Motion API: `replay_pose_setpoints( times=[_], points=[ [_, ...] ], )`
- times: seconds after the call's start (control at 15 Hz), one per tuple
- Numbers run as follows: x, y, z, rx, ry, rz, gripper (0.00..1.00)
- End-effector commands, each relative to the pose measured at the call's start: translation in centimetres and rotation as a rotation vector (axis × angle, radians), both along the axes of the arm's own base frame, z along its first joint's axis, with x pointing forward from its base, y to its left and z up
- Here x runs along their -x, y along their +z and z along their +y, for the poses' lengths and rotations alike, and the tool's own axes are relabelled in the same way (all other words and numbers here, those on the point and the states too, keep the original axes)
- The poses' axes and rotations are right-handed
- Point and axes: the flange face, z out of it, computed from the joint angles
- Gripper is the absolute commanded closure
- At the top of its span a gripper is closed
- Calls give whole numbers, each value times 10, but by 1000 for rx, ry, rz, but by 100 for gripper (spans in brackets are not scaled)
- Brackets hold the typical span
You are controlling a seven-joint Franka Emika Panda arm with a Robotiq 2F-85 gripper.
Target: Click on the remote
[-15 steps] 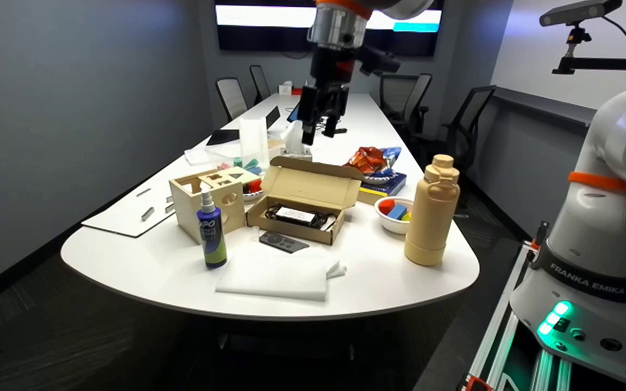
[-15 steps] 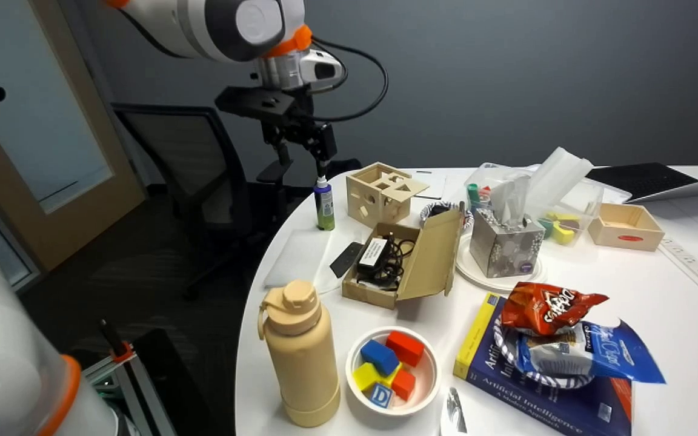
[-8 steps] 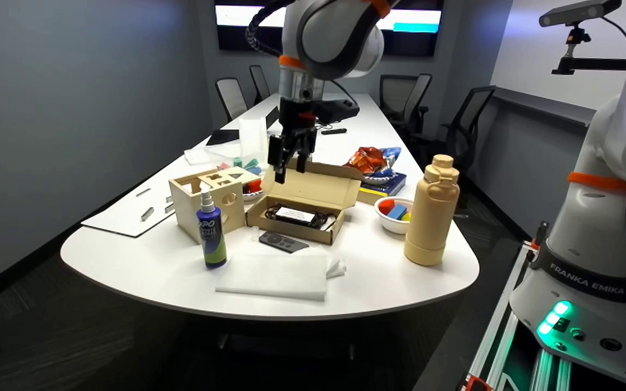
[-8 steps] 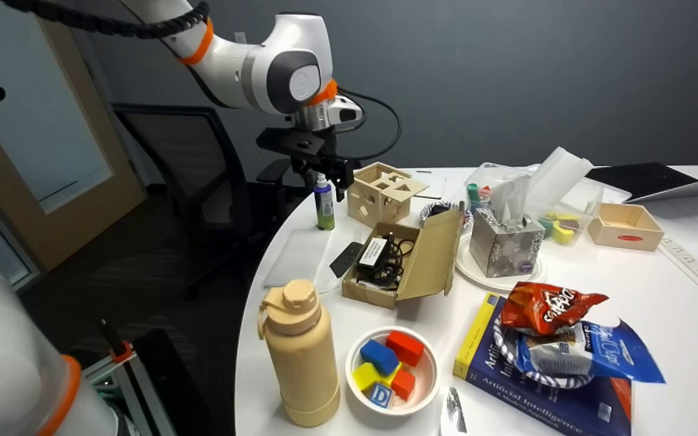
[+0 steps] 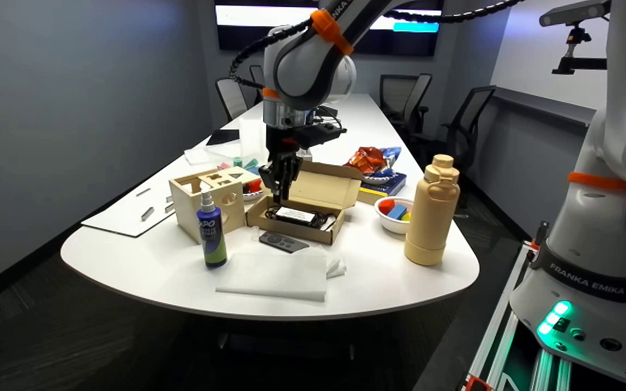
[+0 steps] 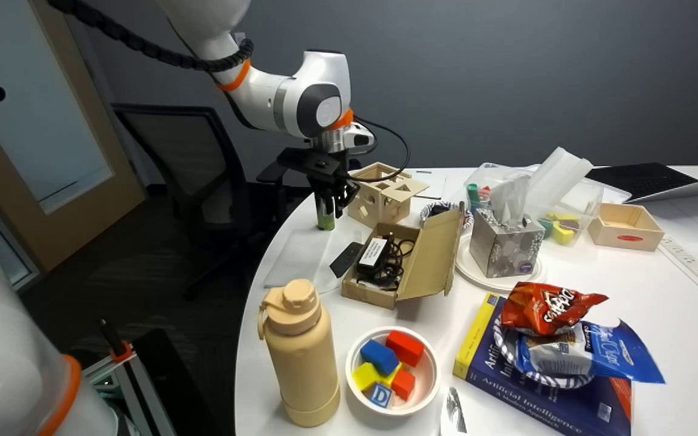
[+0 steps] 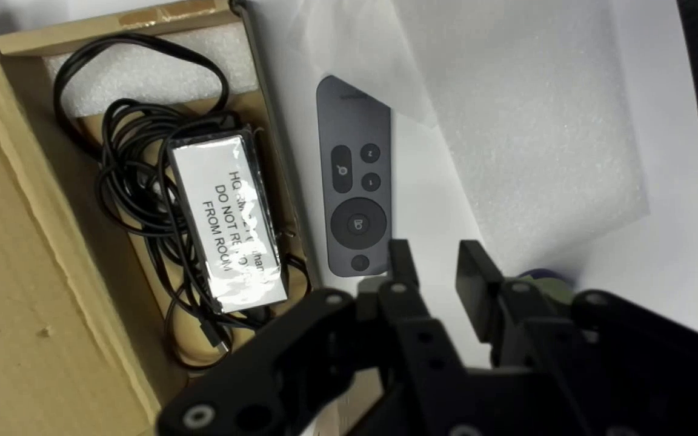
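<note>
"One remote (image 7: 354, 181), dark grey, flat, with buttons and a round pad. Location?"

"White table (image 5: 152, 271), just beside the open cardboard box (image 7: 28, 303); one end partly under a translucent white sheet (image 7: 358, 45)."

"One gripper (image 7: 438, 261), black. Condition?"

"Fingers parted, a narrow gap between; above the table, apart from the remote in both exterior views."

"Box contents?"

"One adapter (image 7: 228, 224), black, white label, among looped cables (image 7: 136, 203)."

"Standing pieces?"

"One spray bottle (image 5: 213, 234), purple and green; one tan bottle (image 5: 431, 217), well apart from it. Both upright."
</note>
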Motion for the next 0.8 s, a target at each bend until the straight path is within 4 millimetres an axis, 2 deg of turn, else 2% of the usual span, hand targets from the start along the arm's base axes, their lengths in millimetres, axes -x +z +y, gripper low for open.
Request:
replay_pose_setpoints(
  times=[0.0,0.47,0.73],
  points=[
    [-14,-23,0,2,-19,13,100],
    [-22,-69,-5,-6,-22,-21,100],
    [-23,-86,-3,-6,-18,-22,100]
  ],
)
